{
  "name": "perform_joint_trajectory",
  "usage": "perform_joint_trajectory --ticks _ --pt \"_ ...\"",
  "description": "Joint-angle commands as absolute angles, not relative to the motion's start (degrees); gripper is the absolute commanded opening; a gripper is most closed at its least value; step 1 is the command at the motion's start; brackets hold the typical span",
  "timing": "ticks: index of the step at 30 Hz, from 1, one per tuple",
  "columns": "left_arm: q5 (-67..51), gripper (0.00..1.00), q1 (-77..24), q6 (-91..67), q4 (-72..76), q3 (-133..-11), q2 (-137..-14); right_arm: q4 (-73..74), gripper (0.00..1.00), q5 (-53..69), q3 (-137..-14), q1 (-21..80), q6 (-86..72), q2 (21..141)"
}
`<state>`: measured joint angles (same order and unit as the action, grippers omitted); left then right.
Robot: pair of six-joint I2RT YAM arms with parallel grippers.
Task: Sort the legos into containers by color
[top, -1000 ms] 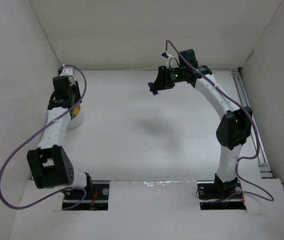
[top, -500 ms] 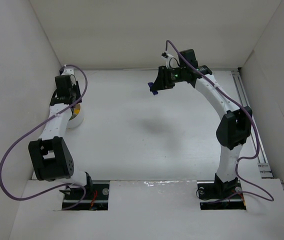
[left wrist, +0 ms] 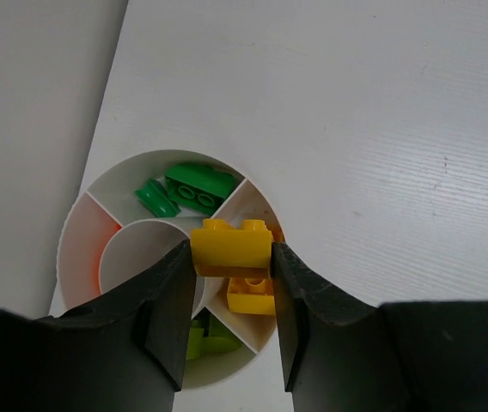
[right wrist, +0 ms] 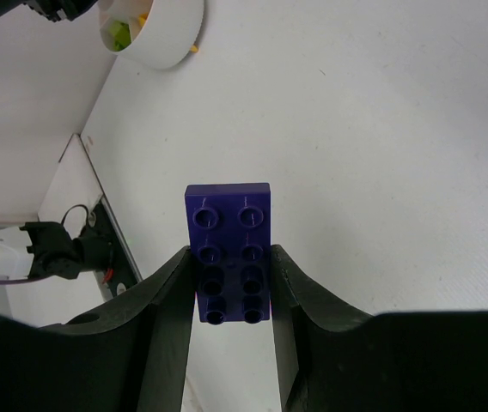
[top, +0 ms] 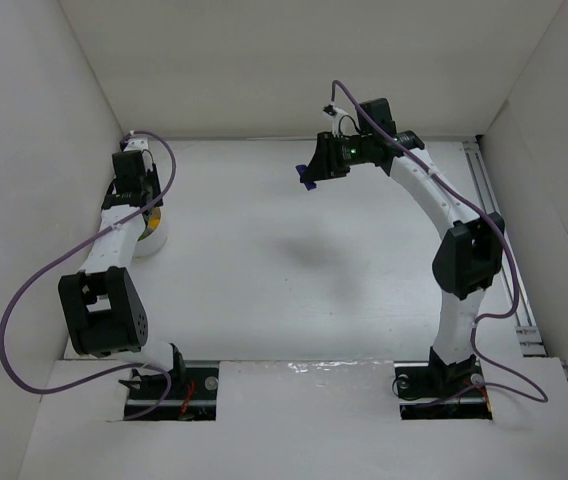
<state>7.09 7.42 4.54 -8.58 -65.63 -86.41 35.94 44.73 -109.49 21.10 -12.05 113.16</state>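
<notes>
The top camera overlooked the table (top: 264, 250) from behind. The left wrist camera faced down, close; the right, higher, oblique. All apparently shared the bowl (right wrist: 171, 39).

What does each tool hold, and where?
The left tool holds a yellow brick by its opposite sides; the right tool a purple brick by its long sides.

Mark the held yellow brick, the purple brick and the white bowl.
held yellow brick (left wrist: 231, 245), left wrist view, side face.
purple brick (right wrist: 228, 210), right wrist view, free end.
white bowl (right wrist: 175, 36), right wrist view, outer wall.
</notes>
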Motion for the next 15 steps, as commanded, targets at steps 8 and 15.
perform_joint_trajectory --ticks 8,15 --pt "9.6 0.09 7.6 5.6 -6.0 -67.5 -86.3 34.9 0.00 44.9 -111.2 21.3 -12.3 113.0" --pt "9.6 0.09 7.6 5.6 -6.0 -67.0 -86.8 35.4 0.00 44.9 -111.2 21.3 -12.3 113.6"
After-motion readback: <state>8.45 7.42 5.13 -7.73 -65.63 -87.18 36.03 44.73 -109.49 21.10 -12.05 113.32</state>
